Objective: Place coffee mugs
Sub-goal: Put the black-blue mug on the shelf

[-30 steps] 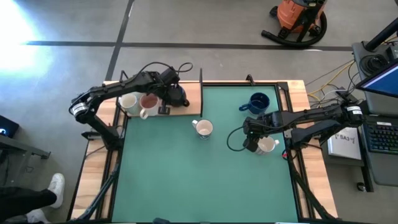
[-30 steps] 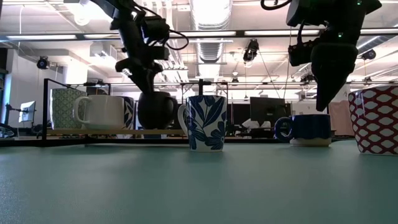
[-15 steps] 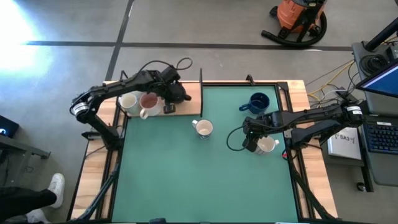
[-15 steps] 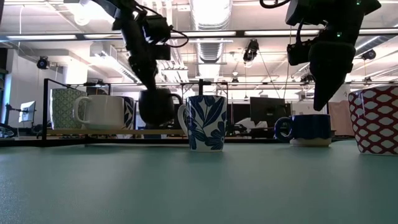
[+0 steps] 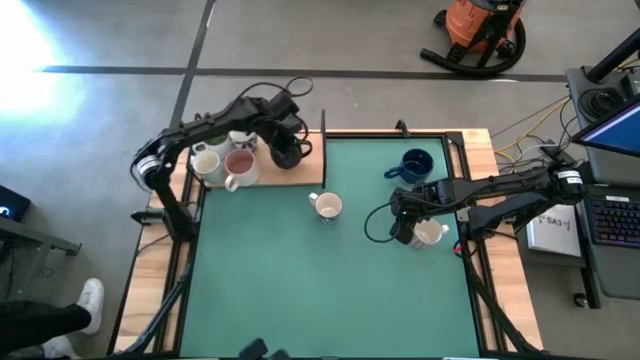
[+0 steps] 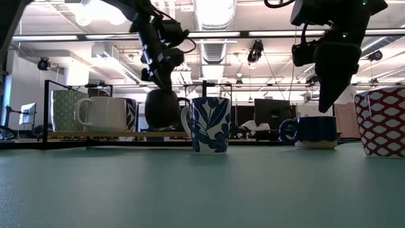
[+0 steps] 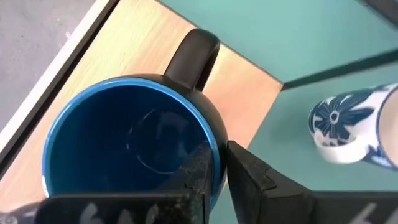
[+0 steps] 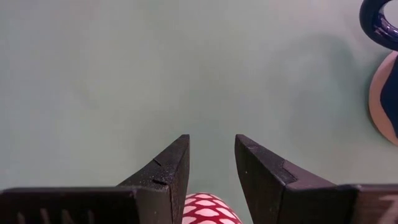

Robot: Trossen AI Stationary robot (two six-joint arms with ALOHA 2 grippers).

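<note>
Left hand (image 5: 285,150) shifted; at least seven mugs (image 5: 326,207).

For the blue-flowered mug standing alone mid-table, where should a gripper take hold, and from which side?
The blue-flowered mug stands upright with its mouth open to the top, handle toward the wooden board. Probably best is a pinch on the rim from straight above, one finger inside, on the side away from the handle, where the mat is bare.

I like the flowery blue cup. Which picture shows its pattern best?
The low view: the flowered cup stands upright in the middle, its blue leaf pattern facing the camera. The high view shows only its white inside and handle from above. The left wrist view catches part of it, off to one side. The right wrist view misses it.
</note>
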